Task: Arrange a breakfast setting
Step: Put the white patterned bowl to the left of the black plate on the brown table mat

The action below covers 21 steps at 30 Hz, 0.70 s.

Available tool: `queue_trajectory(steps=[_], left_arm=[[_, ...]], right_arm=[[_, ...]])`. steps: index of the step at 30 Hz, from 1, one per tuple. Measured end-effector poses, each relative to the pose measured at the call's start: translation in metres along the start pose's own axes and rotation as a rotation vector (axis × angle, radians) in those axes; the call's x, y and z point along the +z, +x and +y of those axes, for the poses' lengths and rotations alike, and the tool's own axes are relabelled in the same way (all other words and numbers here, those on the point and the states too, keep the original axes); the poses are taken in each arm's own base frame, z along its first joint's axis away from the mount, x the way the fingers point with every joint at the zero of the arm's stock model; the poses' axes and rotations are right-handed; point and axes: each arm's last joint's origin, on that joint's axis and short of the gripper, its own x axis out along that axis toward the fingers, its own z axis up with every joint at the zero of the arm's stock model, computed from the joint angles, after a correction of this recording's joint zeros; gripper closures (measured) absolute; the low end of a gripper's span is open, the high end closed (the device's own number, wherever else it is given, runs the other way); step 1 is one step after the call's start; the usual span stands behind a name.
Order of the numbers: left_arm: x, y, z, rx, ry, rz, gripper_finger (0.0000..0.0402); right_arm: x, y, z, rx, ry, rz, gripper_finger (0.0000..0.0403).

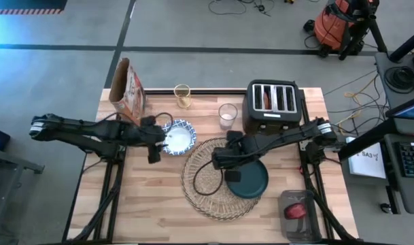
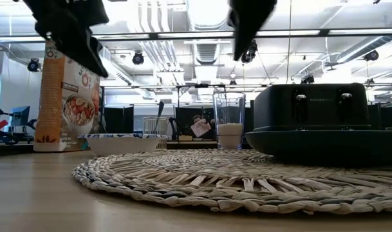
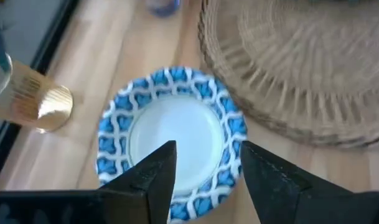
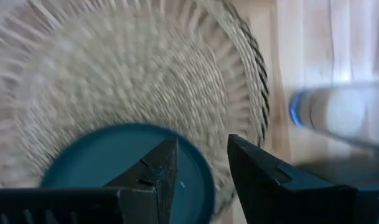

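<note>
The round woven straw placemat (image 1: 210,180) lies on the wooden table near the front middle. The dark teal plate (image 1: 249,181) rests flat on its right part. The blue-and-white bowl (image 1: 179,137) stands on the bare table just left of the mat. The small clear glass (image 1: 228,114) stands behind the mat, beside the toaster. My left gripper (image 3: 205,171) hangs open above the bowl (image 3: 170,127), well clear of it in the low view. My right gripper (image 4: 201,168) hangs open above the plate's (image 4: 108,168) edge and the placemat (image 4: 114,74).
A black four-slot toaster (image 1: 274,106) stands at the back right. An orange-brown cereal box (image 1: 128,87) stands at the back left, with an amber glass (image 1: 182,95) beside it. A dark tray with a red thing (image 1: 296,211) sits at the front right corner.
</note>
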Motion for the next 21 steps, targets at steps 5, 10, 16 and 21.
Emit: queue_trajectory(steps=[5,10,16,21], left_arm=[[0.0,0.021,-0.008,-0.016,0.028,0.097,0.0243],[-0.004,0.048,-0.016,-0.012,0.073,0.154,0.0248],[-0.015,0.076,-0.025,-0.044,0.076,0.183,0.0249],[-0.015,0.087,-0.028,-0.042,0.067,0.196,0.0249]], right_arm=[[-0.026,0.016,-0.004,-0.026,0.043,0.088,0.0269],[-0.052,0.021,-0.009,-0.056,0.08,0.125,0.0268],[-0.077,0.018,-0.016,-0.052,0.141,0.103,0.0268],[-0.093,0.011,-0.022,-0.038,0.216,0.056,0.0268]])
